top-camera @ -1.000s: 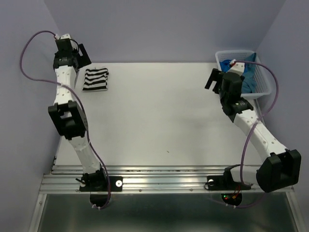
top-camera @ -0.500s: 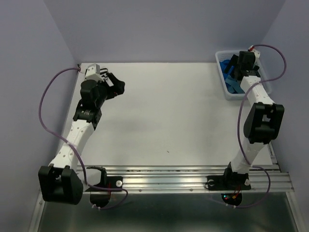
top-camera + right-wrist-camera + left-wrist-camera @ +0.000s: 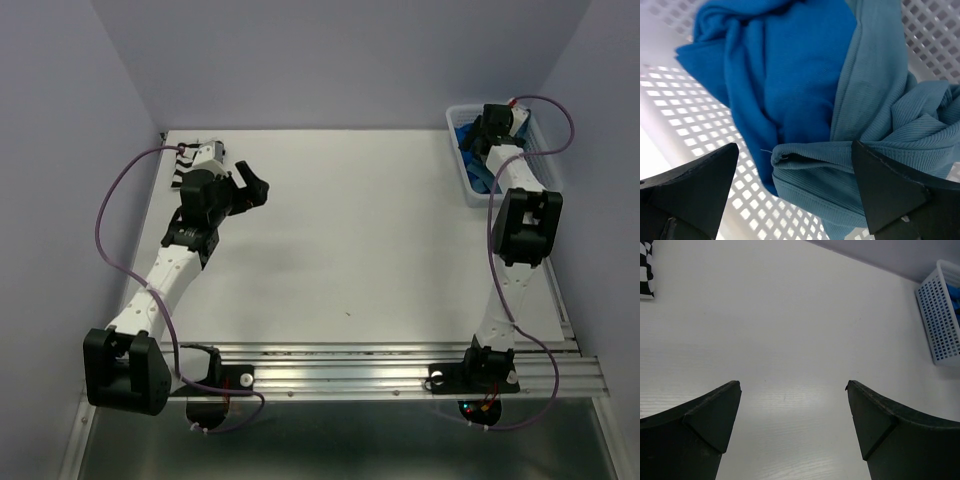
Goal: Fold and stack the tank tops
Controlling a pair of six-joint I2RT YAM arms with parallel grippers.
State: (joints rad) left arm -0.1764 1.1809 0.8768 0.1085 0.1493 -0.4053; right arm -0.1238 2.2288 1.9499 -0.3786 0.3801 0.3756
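Observation:
The black-and-white striped tank top point(image 3: 182, 166) lies folded at the table's far left, mostly hidden behind my left arm; its corner shows in the left wrist view point(image 3: 645, 267). My left gripper point(image 3: 252, 188) point(image 3: 792, 390) hangs open over bare table to the right of it, holding nothing. The royal blue tank top point(image 3: 790, 60) and the teal tank top point(image 3: 880, 125) lie crumpled together in the white basket point(image 3: 470, 190). My right gripper point(image 3: 478, 135) point(image 3: 794, 145) is open just above them, its jaws on either side of a teal hem.
The white lattice basket point(image 3: 940, 315) stands at the table's far right corner against the purple wall. Its floor and walls point(image 3: 675, 110) surround my right gripper closely. A metal rail point(image 3: 340, 375) runs along the near edge by the arm bases.
The left gripper has left the striped top and swung right over bare table. The right arm has moved from beside the basket to over it and reached down to the tops.

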